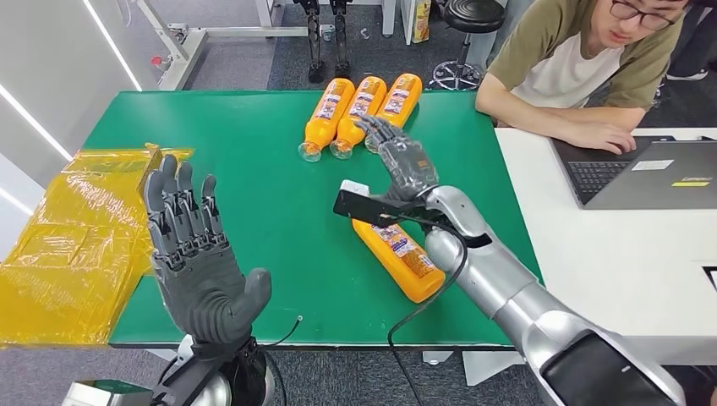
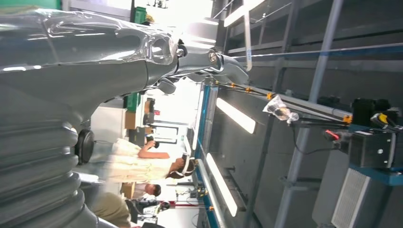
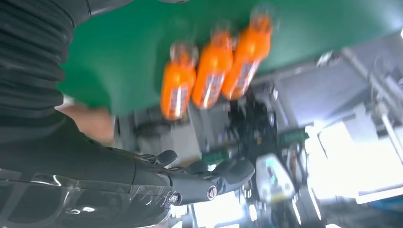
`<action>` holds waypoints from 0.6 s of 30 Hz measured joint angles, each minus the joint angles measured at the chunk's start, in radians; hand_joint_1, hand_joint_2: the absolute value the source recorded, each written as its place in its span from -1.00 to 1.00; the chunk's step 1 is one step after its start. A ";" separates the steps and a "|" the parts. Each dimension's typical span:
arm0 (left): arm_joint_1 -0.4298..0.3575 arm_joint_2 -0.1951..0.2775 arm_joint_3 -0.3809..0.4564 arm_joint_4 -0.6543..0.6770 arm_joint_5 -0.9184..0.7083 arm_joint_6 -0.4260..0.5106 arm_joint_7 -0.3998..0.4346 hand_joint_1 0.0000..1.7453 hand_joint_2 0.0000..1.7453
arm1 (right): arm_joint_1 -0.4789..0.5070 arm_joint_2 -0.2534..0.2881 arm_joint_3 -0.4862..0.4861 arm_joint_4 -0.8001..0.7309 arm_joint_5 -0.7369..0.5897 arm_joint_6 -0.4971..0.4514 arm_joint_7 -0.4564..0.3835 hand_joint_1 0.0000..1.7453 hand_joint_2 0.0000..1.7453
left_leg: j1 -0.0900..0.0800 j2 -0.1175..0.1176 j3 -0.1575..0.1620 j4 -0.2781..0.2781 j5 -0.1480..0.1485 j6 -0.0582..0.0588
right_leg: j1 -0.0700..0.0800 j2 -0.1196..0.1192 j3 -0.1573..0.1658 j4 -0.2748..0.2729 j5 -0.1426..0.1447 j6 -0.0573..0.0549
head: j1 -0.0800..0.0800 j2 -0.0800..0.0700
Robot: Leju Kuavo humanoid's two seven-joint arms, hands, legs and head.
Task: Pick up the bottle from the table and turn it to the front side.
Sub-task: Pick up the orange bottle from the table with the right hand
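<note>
— Four orange bottles on the green worktop (image 1: 254,169), but which one is the task's?

— My guess is the lone bottle (image 1: 399,254) lying near the front edge, apart from the row of three bottles (image 1: 359,114) at the far side. It lies flat, cap end pointing away and toward the robot's left, base toward the near right corner, so its long axis runs on a slant across the worktop.

— Which hand is nearer?

— The right hand (image 1: 404,161) by far. Its forearm passes right over the lone bottle, and the hand itself sits beyond the cap end, fingers spread and empty, reaching toward the row of three. So the bottle lies back toward the robot from that hand. The left hand (image 1: 199,254) is raised, palm open, fingers apart, well off to the other side near the yellow plastic bags (image 1: 72,228).

— Anything you can't make out?

— The wrist camera mount and the arm hide the bottle's neck and cap, so I can't tell exactly where the cap ends. The label faces partly up, but whether that's the front side I can't say. The right wrist view is blurred; it gives the three bottles and the fingers, nothing finer. A person (image 1: 583,59) sits at a laptop (image 1: 643,173) on the white table beside.
</note>
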 joint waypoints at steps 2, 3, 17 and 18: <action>0.000 0.000 0.000 0.000 0.005 0.000 -0.001 -1.00 1.00 | 0.036 0.001 0.000 -0.011 -0.024 0.020 -0.005 -1.00 1.00 | 0.000 -0.001 -0.001 0.000 0.000 0.000 | 0.000 0.000 0.000 0.000 0.000 0.000 | 0.000 0.000; 0.000 0.000 0.000 0.000 0.007 -0.001 -0.002 -1.00 1.00 | 0.048 0.000 0.000 -0.016 -0.032 0.033 -0.003 -1.00 1.00 | 0.000 0.000 -0.001 0.000 0.000 0.000 | 0.000 0.000 -0.001 0.000 0.000 0.000 | 0.000 0.000; -0.012 0.006 0.000 0.001 0.025 -0.024 0.028 -1.00 1.00 | 0.064 -0.113 0.019 -0.025 -0.012 0.388 0.271 -1.00 1.00 | -0.001 0.001 -0.002 0.000 0.000 0.000 | -0.001 0.001 -0.002 0.000 0.001 0.000 | 0.000 0.000; -0.014 0.006 0.000 0.001 0.025 -0.024 0.030 -1.00 1.00 | 0.052 -0.124 0.026 -0.018 0.004 0.394 0.293 -1.00 1.00 | -0.001 0.001 -0.002 0.000 0.000 0.000 | -0.001 0.001 -0.002 0.000 0.001 0.000 | 0.000 0.000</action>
